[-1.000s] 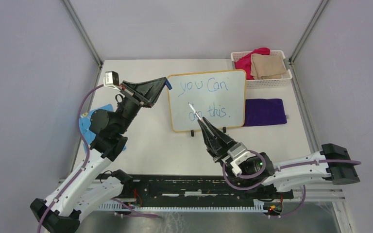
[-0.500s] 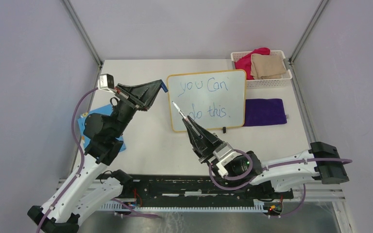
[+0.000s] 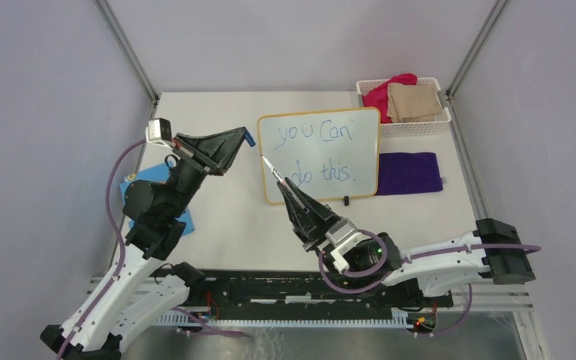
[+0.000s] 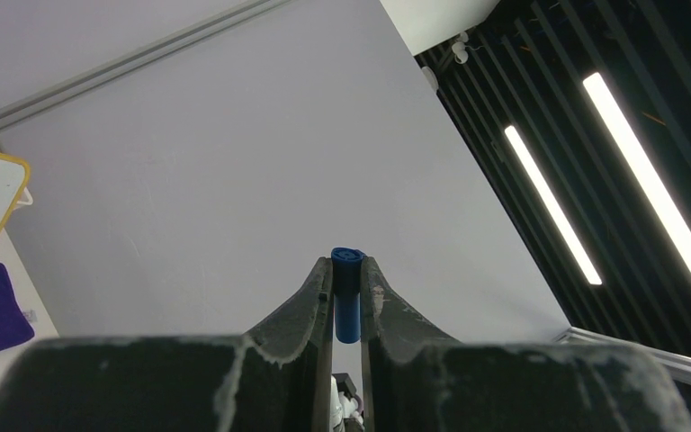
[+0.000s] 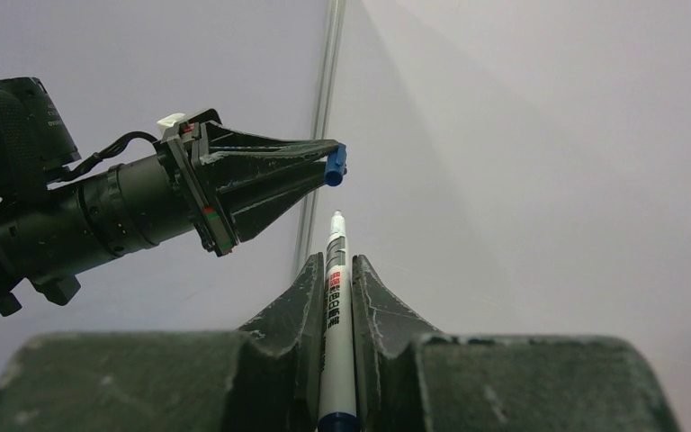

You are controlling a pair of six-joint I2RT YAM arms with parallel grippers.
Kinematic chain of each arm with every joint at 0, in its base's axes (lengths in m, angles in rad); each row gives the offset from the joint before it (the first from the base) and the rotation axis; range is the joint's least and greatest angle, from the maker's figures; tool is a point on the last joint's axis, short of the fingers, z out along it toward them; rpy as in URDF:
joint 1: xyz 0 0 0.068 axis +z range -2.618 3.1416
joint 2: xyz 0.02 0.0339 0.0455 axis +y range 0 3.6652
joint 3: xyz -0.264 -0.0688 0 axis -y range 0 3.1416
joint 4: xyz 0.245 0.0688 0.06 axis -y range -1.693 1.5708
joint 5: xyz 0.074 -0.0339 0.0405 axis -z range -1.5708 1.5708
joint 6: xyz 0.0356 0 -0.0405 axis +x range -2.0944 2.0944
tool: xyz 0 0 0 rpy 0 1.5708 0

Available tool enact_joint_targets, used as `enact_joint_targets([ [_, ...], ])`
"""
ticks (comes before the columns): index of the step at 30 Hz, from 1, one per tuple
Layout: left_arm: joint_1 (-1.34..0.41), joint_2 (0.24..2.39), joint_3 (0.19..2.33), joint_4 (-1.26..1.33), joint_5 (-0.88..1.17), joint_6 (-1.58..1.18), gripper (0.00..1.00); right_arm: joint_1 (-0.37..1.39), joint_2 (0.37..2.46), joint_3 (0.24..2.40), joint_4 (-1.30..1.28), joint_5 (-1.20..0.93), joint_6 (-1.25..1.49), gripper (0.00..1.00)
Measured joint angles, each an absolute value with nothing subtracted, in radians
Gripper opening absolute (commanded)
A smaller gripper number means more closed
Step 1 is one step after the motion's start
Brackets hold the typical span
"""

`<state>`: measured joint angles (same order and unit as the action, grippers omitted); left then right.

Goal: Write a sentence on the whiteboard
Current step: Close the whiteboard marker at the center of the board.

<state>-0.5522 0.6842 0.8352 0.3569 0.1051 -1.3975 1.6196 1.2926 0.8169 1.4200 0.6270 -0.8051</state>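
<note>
Two risks are standing out, in my judgement, now that the writing is looking complete and capping is looking like the step in hand. Nearest, the right claw (image 5: 334, 270) is pinching a white marker (image 5: 333, 306) lengthwise, its fingers pressed in against the barrel and the bare tip pointing up and away. A push along the barrel into a cap could be sliding the marker back through that pinch instead of seating it. In the right wrist view the tip is sitting below the blue cap (image 5: 334, 168) rather than in line with it, so a straight advance could be missing the cap and smearing ink on the fingers. I cannot tell which way the cap's mouth is facing.

Further out, the left claw (image 4: 346, 270) is closed down to a narrow slot and is gripping the cap at its very fingertips. A sideways knock there could be twisting the cap loose. Both claws are hanging above the tabletop (image 3: 225, 217).

Beyond them the whiteboard (image 3: 360, 131) is sitting mid-tabletop, with the sentence (image 3: 328, 174) running across it in two blue lines. From above, the marker tip is overlapping the board's left rim; whether it is touching I cannot tell, and a stray swing could be marking the board. A purple cloth (image 3: 409, 172) is lying just beside the board, with a white basket (image 3: 405, 127) of cloths behind it.
</note>
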Motion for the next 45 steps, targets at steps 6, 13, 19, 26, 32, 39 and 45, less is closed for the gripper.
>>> enact_joint_targets([
  [6, -0.552, 0.673, 0.835, 0.338, 0.105, -1.397, 0.02, 1.62, 1.293, 0.818, 1.42, 0.625, -0.791, 0.0],
  [13, -0.552, 0.667, 0.835, 0.331, 0.105, -1.397, 0.02, 1.62, 1.299, 0.837, 1.419, 0.622, -0.779, 0.0],
  [19, -0.552, 0.665, 0.835, 0.327, 0.105, -1.397, 0.02, 1.62, 1.308, 0.842, 1.419, 0.62, -0.773, 0.0],
  [26, -0.552, 0.664, 0.835, 0.319, 0.106, -1.397, 0.02, 1.62, 1.312, 0.851, 1.416, 0.62, -0.767, 0.0],
  [32, -0.552, 0.657, 0.834, 0.307, 0.105, -1.386, 0.02, 1.62, 1.322, 0.857, 1.415, 0.617, -0.764, 0.0],
  [39, -0.552, 0.654, 0.834, 0.299, 0.106, -1.368, 0.02, 1.62, 1.332, 0.869, 1.412, 0.616, -0.764, 0.0],
  [45, -0.552, 0.65, 0.833, 0.286, 0.107, -1.368, 0.02, 1.62, 1.342, 0.876, 1.412, 0.612, -0.764, 0.0],
])
